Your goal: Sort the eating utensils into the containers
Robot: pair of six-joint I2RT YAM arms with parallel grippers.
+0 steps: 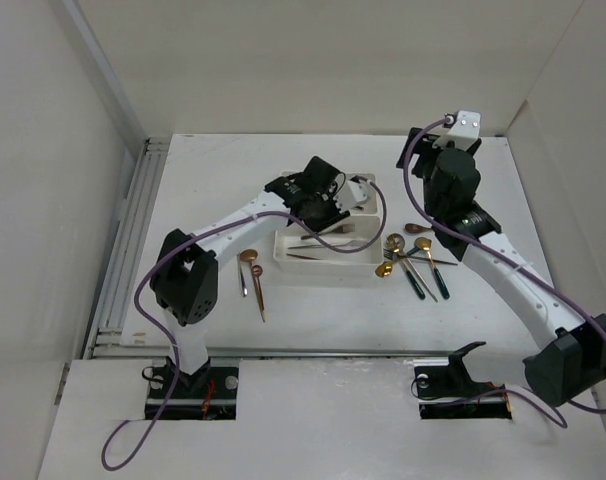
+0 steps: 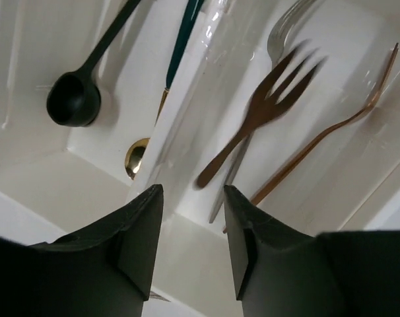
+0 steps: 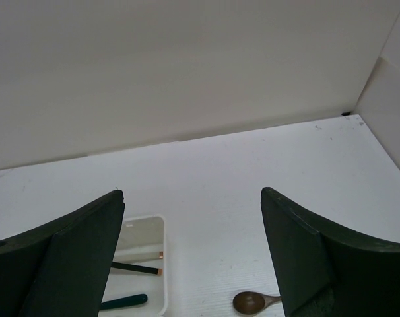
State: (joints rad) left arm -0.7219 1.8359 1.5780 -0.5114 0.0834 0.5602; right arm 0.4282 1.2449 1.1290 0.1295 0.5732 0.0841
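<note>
On the matte table (image 1: 213, 180), one smooth white tray (image 2: 35, 181) holds a black spoon (image 2: 73, 99) and a green-handled spoon (image 2: 180, 49). Its twin (image 2: 338, 211) holds slim copper (image 2: 266, 109), silver (image 2: 282, 36) and rose-gold (image 2: 319, 142) forks. Loose utensils (image 1: 415, 262) lie beside them. The left gripper (image 2: 192, 198) hovers above, jaws apart and empty. The right gripper (image 3: 192, 195) gapes wide.

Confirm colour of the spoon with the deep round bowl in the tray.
The spoon is black, bowl and handle alike; it shows best in the left wrist view.
</note>
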